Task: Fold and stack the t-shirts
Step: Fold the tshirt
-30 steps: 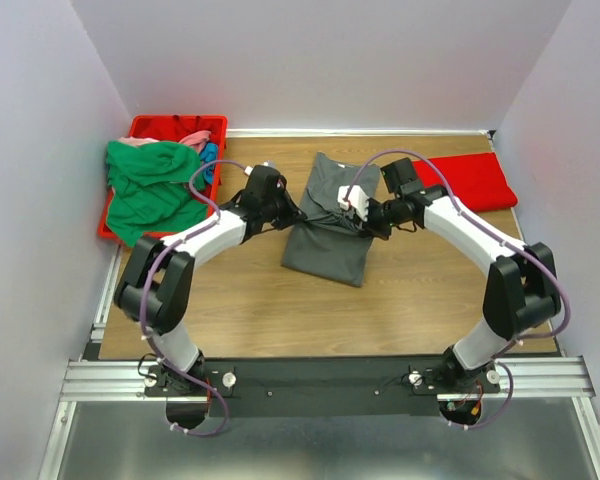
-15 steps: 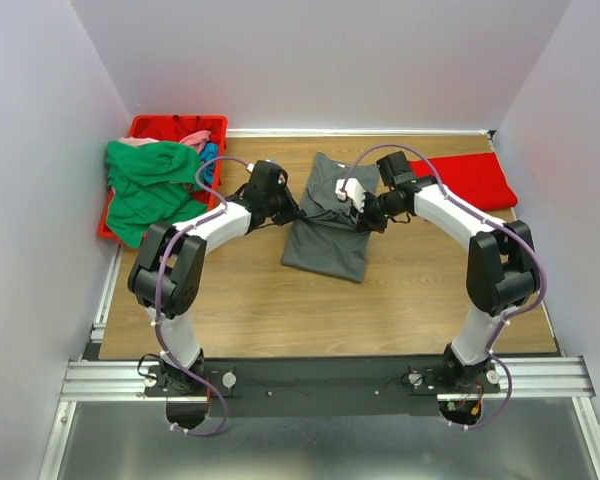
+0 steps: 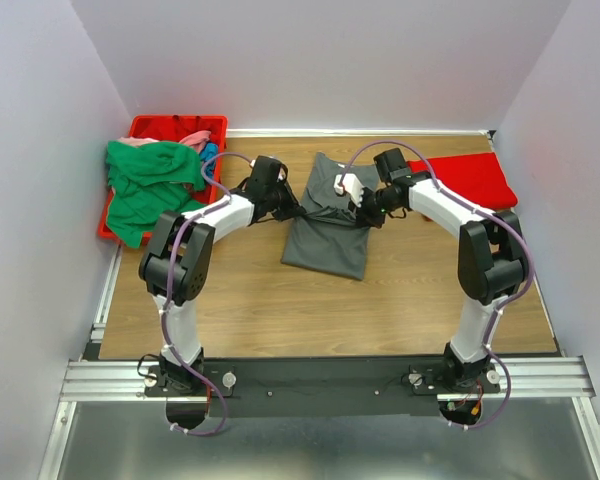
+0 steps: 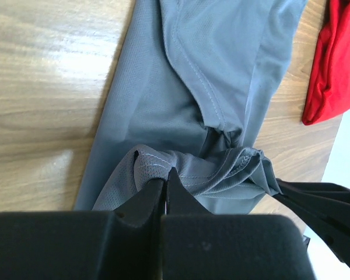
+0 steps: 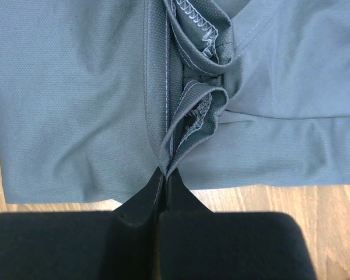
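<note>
Both jaws pinch the dark grey t-shirt (image 3: pixel 325 245).

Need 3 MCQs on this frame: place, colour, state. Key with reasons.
1. The red t-shirt lies: A) far right of the table B) near left C) near centre.
2. The left gripper and right gripper hold a t-shirt coloured: A) green B) pink C) dark grey.
3. The left gripper's fingers are: A) wide open B) shut on cloth C) out of view.
Key: 1 A, it sits by the right wall; 2 C, both wrist views show the dark grey t-shirt pinched; 3 B, they meet on a grey fold.
</note>
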`<state>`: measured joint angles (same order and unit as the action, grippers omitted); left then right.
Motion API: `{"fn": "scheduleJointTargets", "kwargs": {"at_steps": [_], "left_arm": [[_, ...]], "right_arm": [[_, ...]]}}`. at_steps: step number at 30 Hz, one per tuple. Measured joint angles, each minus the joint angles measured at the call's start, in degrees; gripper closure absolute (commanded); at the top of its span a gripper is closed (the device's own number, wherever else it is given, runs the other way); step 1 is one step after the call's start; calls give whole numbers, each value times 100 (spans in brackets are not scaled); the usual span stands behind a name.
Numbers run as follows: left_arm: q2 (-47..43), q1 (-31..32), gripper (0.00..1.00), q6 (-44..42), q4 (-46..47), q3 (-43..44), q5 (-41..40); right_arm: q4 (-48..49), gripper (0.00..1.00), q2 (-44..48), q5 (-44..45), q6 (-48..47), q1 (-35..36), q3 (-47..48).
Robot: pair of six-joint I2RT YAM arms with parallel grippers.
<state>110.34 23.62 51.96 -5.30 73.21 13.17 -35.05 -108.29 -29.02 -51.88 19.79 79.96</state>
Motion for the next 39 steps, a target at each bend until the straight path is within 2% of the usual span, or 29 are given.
{"fn": "scheduleJointTargets", "kwargs": {"at_steps": [3, 5, 6, 7, 9, 12, 13, 15, 19, 24, 26, 27, 30, 34, 39], "left_arm": [[48, -20, 95, -57, -33, 105, 63], [92, -24, 90, -101, -42, 195, 90], [116, -24, 84, -122, -44, 232, 101], [136, -26, 79, -142, -46, 258, 103], [166, -31, 55, -214, -63, 297, 105], [175, -101, 38, -358, -81, 321, 133], [175, -131, 37, -389, -83, 323, 138], [149, -201, 22, -490, -52, 321, 151], [-116, -299, 22, -693, 48, 297, 195], [-1058, -330, 26, -1248, 350, 181, 254], [-1624, -330, 29, -1521, 516, -98, 254], [-2035, -330, 35, -1679, 564, -326, 271], [-2994, -330, 41, -2096, 695, -986, 343], [-3851, -330, 44, -2583, 557, -1781, 358], [-5292, -328, 43, -3394, -162, -2389, -35]], "right_arm": [[46, 94, 0, 33, 24, -13, 0], [85, 81, 0, 66, 55, -35, 0], [111, 70, 0, 98, 109, -44, 0], [125, 66, 0, 125, 109, -50, 0], [201, 59, 0, 282, 240, -63, 0], [529, 50, 0, 675, 647, -94, -9], [654, 49, 0, 831, 754, -98, -9], [999, 46, 0, 1325, 1163, -105, -2], [1443, 43, 48, 1963, 1764, -116, 22], [1668, 46, 494, 2094, 2151, -116, -66], [1650, 53, 911, 1515, 1904, -144, -380], [1497, 70, 1145, 1174, 1720, -153, -570], [1252, 90, 1443, 304, 1368, -122, -866], [1097, 92, 1102, 39, 1134, 238, -898], [944, 92, 341, 313, 1113, 1001, -750]]}}
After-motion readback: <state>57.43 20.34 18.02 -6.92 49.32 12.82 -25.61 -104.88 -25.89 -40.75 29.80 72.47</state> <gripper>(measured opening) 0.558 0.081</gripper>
